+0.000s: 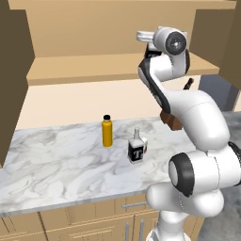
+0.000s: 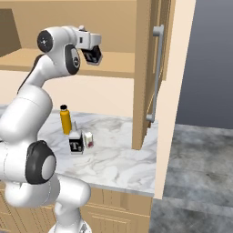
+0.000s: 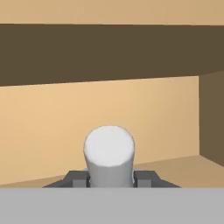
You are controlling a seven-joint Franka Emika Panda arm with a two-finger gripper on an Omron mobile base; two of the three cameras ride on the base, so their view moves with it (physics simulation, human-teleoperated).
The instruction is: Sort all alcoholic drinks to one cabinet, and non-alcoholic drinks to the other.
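Your gripper (image 3: 109,180) is clamped on what looks like a T bottle's neck (image 3: 109,154), raised before the wide cabinet's shelf (image 1: 94,68). The other T bottle (image 1: 136,149) and the orange bottle (image 1: 107,131) stand close together on the counter (image 1: 56,164).

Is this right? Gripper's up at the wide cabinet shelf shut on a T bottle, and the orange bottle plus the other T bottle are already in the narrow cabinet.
Not quite. The gripper is at the wide cabinet shelf, shut on a T bottle, as the hand view shows. But the left base view shows the orange bottle and the other T bottle standing on the marble counter, not in the narrow cabinet.
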